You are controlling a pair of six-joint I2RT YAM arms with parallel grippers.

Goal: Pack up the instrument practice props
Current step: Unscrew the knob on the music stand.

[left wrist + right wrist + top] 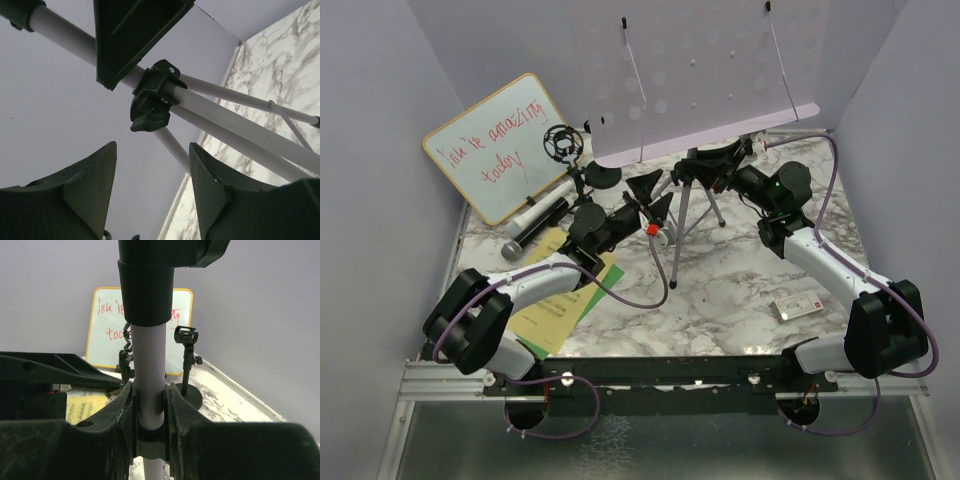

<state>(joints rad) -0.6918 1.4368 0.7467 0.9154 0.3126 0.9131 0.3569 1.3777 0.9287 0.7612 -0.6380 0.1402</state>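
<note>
The lilac perforated music rack (710,80) stands at the back on a pale pole with tripod legs (692,215). My right gripper (708,165) is shut on that pole (149,360), one jaw on each side of it (149,396). My left gripper (655,198) is open and empty just left of the legs; its wrist view shows the black leg hub (152,100) above the jaws (152,170). Two grey-headed microphones (535,225), the ring-mount tripod (560,143), the round-base holder (603,177) and the yellow and green sheets (565,300) lie at the left.
The wood-framed whiteboard (500,145) leans at the back left, also in the right wrist view (107,315). A small flat white device (798,305) lies at the front right. Grey walls close in on the marble table (720,290) on three sides.
</note>
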